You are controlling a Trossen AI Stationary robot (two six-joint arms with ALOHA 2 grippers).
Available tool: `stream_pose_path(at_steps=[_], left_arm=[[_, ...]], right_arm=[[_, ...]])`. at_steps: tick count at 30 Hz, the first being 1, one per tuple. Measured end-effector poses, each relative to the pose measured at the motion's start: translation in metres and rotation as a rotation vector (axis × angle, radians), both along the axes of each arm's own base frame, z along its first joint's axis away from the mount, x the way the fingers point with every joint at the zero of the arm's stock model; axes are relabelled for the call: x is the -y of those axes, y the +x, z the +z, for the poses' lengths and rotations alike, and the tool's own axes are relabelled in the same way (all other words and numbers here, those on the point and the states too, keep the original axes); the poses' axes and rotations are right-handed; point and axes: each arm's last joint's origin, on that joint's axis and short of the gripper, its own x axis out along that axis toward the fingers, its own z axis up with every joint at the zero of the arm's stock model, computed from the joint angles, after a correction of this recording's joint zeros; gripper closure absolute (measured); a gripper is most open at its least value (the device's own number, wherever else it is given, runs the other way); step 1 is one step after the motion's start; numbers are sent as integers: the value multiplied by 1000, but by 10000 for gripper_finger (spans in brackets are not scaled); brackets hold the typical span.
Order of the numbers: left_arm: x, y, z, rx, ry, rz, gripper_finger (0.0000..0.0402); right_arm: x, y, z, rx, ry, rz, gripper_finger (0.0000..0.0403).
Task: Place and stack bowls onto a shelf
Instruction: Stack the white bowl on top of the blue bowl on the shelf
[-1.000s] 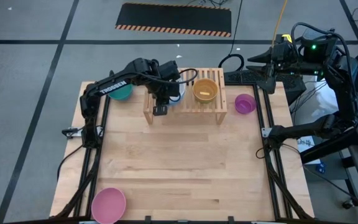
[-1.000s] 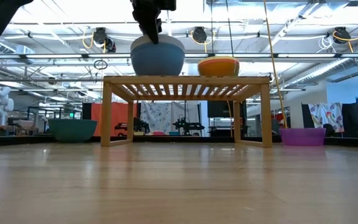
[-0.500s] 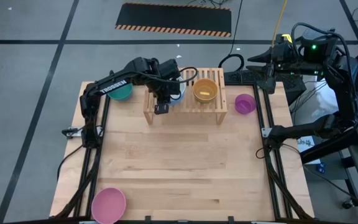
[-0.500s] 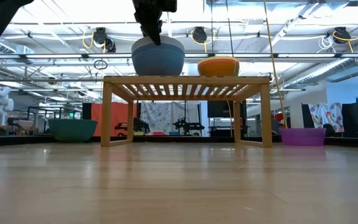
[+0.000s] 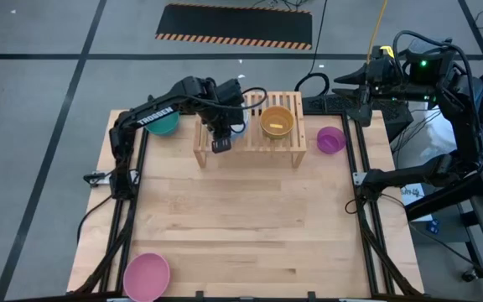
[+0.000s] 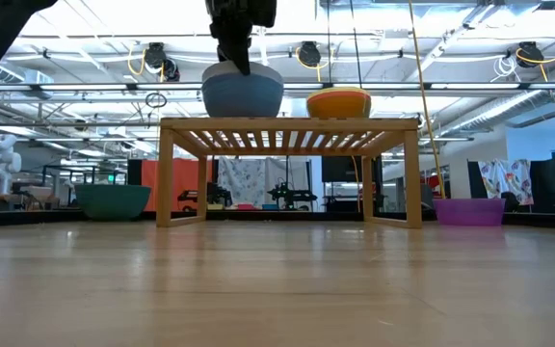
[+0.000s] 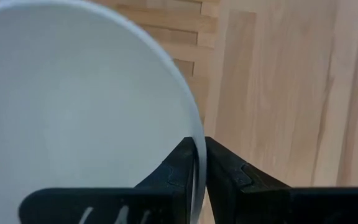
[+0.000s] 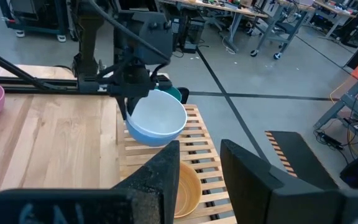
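left gripper point(image 7: 194, 168): nearly closed, pinching the blue bowl point(image 7: 73, 106) rim over the shelf point(image 5: 285, 141)
right gripper point(image 8: 197, 168): partly open, holding nothing, parked at table's 2 o'clock

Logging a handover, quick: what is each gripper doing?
Left gripper: shut on the rim of the round blue plastic bowl over the light-wood slatted shelf.
Right gripper: open, empty.

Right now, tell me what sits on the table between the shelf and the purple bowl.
Nothing: in the high view a bare strip of table separates the shelf from the purple bowl; the low view agrees.
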Motion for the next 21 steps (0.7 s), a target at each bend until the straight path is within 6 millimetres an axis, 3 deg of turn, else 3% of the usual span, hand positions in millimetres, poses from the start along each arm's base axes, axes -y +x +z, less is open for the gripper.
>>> stream_pose_path(at_steps=[21], left_arm=[[1,1,1,5,32,-20,364]], right_arm=[[0,0,0,0,0,0,291]])
